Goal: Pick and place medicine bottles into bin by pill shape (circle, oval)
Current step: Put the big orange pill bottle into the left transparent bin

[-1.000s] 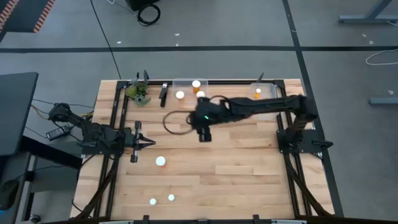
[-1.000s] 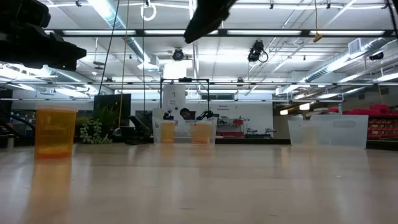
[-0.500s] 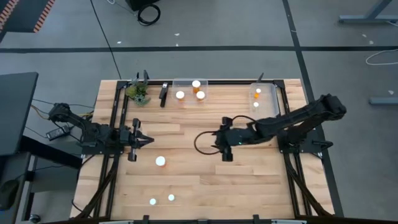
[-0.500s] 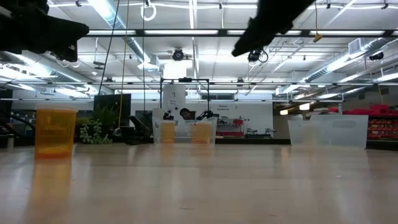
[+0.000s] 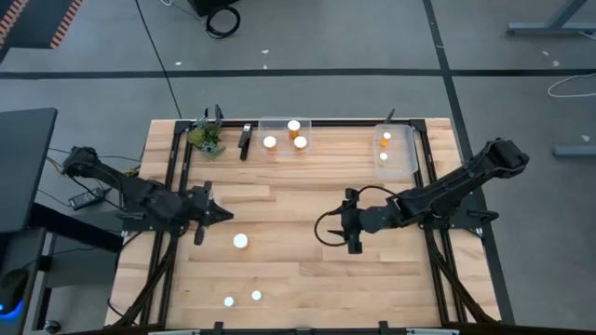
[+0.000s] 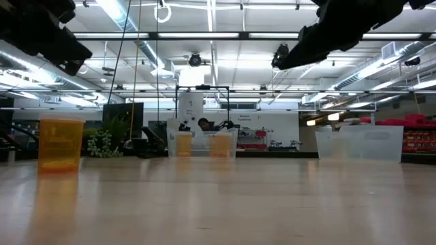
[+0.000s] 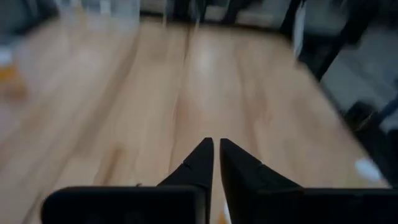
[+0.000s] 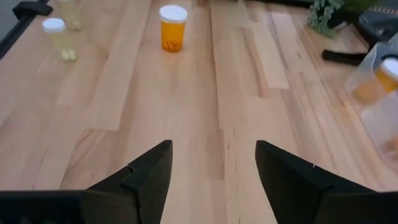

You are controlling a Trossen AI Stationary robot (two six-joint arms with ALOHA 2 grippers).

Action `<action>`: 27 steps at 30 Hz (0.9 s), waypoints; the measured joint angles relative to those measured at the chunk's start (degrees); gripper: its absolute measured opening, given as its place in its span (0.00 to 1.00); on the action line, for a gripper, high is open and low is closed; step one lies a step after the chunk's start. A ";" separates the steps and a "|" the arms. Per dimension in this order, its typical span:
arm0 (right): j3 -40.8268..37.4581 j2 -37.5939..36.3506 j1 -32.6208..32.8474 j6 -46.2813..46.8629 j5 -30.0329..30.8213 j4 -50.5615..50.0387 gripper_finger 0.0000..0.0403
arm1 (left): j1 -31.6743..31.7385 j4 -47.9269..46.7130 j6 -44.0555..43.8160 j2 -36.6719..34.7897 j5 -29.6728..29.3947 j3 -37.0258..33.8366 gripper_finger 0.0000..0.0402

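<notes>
Three medicine bottles stand on the table: one with a larger cap (image 5: 240, 241) left of centre, and two small ones (image 5: 228, 301) (image 5: 256, 296) near the front edge. Three more (image 5: 294, 125) stand in the clear far-left bin (image 5: 264, 122), and two (image 5: 386, 138) in the clear far-right bin (image 5: 408, 149). My left gripper (image 5: 223, 213) is shut and empty at the table's left, just above and left of the larger-capped bottle. My right gripper (image 5: 346, 223) is open and empty above the table's middle. The right wrist view shows an orange bottle (image 8: 173, 28) and a paler one (image 8: 55, 34) far ahead of it.
A small green plant (image 5: 207, 138) and a dark tool (image 5: 245, 141) sit at the far left, beside the left bin. A black cable loop (image 5: 323, 229) hangs by my right gripper. Black frame rails (image 5: 177, 177) run along both sides of the table.
My right gripper has swung from beside the far-left bin toward the table's near and right side, and now hangs over the middle, empty. My left arm has shifted slightly at the table's left.
</notes>
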 joint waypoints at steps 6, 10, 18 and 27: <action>-0.19 0.00 1.20 0.14 0.02 0.14 0.59 | -0.04 -16.76 -8.56 14.21 3.35 8.58 0.25; -0.19 0.00 1.29 0.14 0.02 -0.03 0.59 | -0.07 -23.79 -11.63 22.34 7.71 12.90 0.38; -0.19 0.00 1.29 0.10 0.02 -0.40 0.59 | -0.09 -28.35 -13.88 37.02 14.10 21.33 0.66; -0.19 0.01 1.29 0.32 0.00 -0.59 0.59 | -0.15 -33.94 -13.21 51.61 15.22 29.36 0.81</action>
